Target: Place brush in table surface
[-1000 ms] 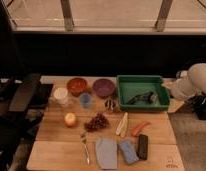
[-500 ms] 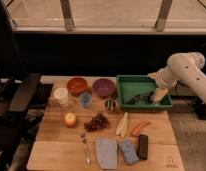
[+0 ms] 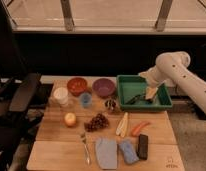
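Now, the step in hand, as we judge it, is the pickup, and it is not yet made.

Table surface: the middle is crowded.
- At the left are a white cup, a red bowl and a fork.
- Then come grapes and a purple bowl.
- Further right lie a carrot and a black block.
- Bare planks show at the 7 o'clock corner, and a smaller patch at the 5 o'clock corner, below the bin.

Green bin: the brush lies on its floor, close to the 6 o'clock wall. It slants roughly from 8 to 2 o'clock. We cannot tell which end carries the bristles.

Gripper: it hangs above the bin, over the brush's 3 o'clock end. The fingers are apart, with nothing between them. We cannot tell whether it touches the brush.

To do the step well:
- We would square the fingers across the slim handle near its middle, not at the tip.
- Close firmly and lift straight up until the brush clears the wall.
- Only then carry it toward 5 o'clock, keeping off the carrot and the block.
- Let go once the brush rests on wood.

Arm: it enters from the 3 o'clock edge, with the elbow high at the bin's 1 o'clock. The forearm slopes down toward 7 o'clock. The wrist is bent so that the gripper points down into the bin.
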Robot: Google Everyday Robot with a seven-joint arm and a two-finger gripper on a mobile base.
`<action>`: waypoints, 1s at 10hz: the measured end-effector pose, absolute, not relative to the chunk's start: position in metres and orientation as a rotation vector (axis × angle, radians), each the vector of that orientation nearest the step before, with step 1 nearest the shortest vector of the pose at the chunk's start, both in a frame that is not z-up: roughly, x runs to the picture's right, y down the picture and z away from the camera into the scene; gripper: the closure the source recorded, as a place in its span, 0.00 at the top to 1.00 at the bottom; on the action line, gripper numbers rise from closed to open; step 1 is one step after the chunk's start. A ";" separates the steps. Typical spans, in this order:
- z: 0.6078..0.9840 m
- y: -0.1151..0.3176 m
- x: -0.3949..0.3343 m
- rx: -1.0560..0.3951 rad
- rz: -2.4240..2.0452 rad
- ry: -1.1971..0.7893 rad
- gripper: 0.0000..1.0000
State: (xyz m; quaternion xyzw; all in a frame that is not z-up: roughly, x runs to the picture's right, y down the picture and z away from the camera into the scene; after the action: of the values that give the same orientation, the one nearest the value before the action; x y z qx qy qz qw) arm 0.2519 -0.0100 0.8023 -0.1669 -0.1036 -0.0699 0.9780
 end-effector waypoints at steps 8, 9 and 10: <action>0.802 -0.009 0.254 -0.337 -0.138 -0.208 0.80; 0.802 -0.009 0.253 -0.337 -0.139 -0.209 0.80; 0.802 -0.010 0.251 -0.337 -0.141 -0.210 0.80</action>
State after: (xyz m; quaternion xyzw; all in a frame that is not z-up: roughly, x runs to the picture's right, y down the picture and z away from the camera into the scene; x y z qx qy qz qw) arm 0.2514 -0.0095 0.8023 -0.1674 -0.1043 -0.0697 0.9779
